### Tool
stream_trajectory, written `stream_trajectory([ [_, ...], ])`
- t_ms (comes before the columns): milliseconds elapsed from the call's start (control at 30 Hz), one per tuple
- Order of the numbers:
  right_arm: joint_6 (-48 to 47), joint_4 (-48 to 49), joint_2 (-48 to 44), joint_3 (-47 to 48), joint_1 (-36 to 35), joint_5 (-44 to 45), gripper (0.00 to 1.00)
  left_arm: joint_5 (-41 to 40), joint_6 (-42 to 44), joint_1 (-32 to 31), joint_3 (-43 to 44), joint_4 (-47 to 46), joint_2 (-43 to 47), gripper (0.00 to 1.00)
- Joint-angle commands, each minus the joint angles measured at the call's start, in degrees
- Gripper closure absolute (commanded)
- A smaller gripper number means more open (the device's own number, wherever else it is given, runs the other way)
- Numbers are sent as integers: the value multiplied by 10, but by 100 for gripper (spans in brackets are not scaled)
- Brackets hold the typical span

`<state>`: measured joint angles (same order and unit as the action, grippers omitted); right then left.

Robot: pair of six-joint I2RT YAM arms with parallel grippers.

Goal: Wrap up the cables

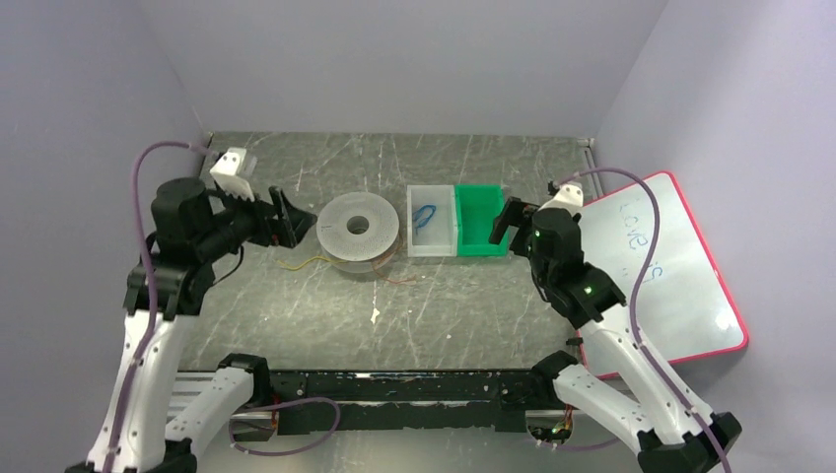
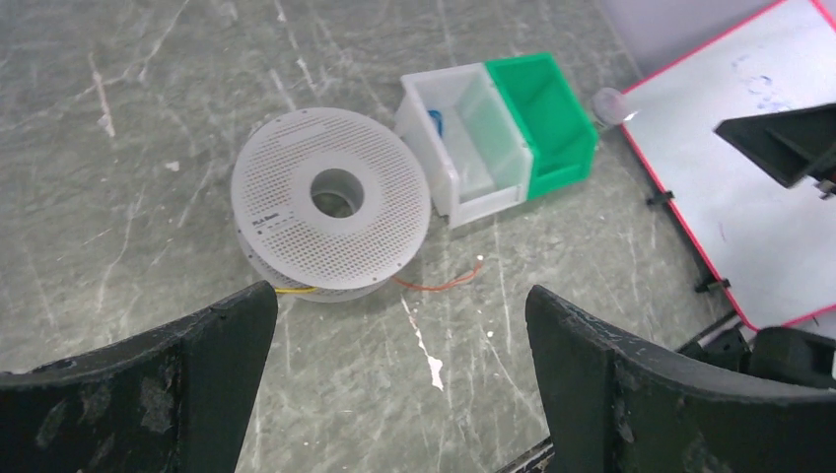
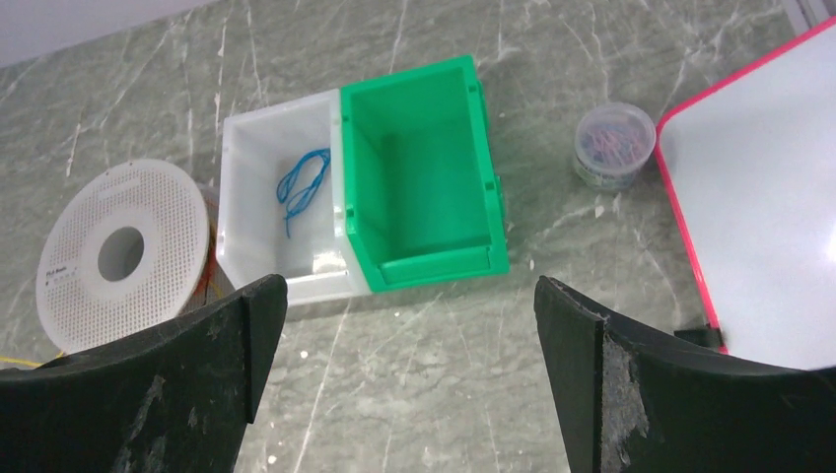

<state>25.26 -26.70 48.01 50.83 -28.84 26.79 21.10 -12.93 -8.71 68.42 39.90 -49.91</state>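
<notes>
A white perforated spool (image 1: pixel 359 229) lies flat on the table in the middle. The cables show only as short ends coming from under it: a yellow cable (image 1: pixel 301 263) on its left and a thin orange cable (image 1: pixel 399 279) at its near right. The left wrist view has the spool (image 2: pixel 330 197), the yellow end (image 2: pixel 296 291) and the orange end (image 2: pixel 444 284). My left gripper (image 1: pixel 299 219) hovers just left of the spool, open and empty (image 2: pixel 399 305). My right gripper (image 1: pixel 511 222) hangs by the green bin, open and empty (image 3: pixel 409 291).
A white bin (image 1: pixel 432 249) holding a small blue wire coil (image 3: pixel 301 187) stands right of the spool, with a green bin (image 1: pixel 481 248) against it. A pink-framed whiteboard (image 1: pixel 661 276) lies at the right. A small clear tub of clips (image 3: pixel 614 143) sits beside it.
</notes>
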Motion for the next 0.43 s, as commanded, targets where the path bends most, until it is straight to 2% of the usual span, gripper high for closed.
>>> stream_trajectory([
  [0,9,0,-58,-36,2,-29,0,71,-16,-3,-50,-55,72,0],
  [167,20,-18,-107,-45,2,-49,0,111,-49,-3,-61,-57,121,0],
  [267,-13,-31,-143,-41,2,-98,0,116,-60,-3,-46,-46,138,0],
  [400,15,-55,-177,-28,3,-61,0,105,-63,-3,-41,-33,163,0],
])
